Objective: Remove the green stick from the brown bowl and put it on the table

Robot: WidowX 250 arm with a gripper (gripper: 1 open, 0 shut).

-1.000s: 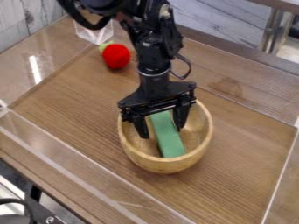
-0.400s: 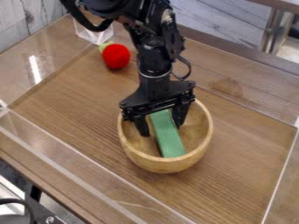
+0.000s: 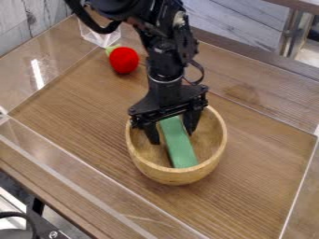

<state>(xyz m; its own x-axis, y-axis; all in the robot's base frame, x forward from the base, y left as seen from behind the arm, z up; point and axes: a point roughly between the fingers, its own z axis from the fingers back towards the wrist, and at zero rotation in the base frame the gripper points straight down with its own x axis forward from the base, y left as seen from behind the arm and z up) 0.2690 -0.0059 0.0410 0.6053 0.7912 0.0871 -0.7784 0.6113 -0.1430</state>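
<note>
Two risks we see: with the gripper (image 3: 173, 125) spread apart over the green stick (image 3: 178, 146), closing off-centre could tip the brown bowl (image 3: 177, 147) or squirt the stick out.

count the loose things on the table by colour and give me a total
green: 1, the green stick, lying in the bowl
tan: 1, the brown bowl
red: 1, the red ball, beyond the arm
total: 3
</note>
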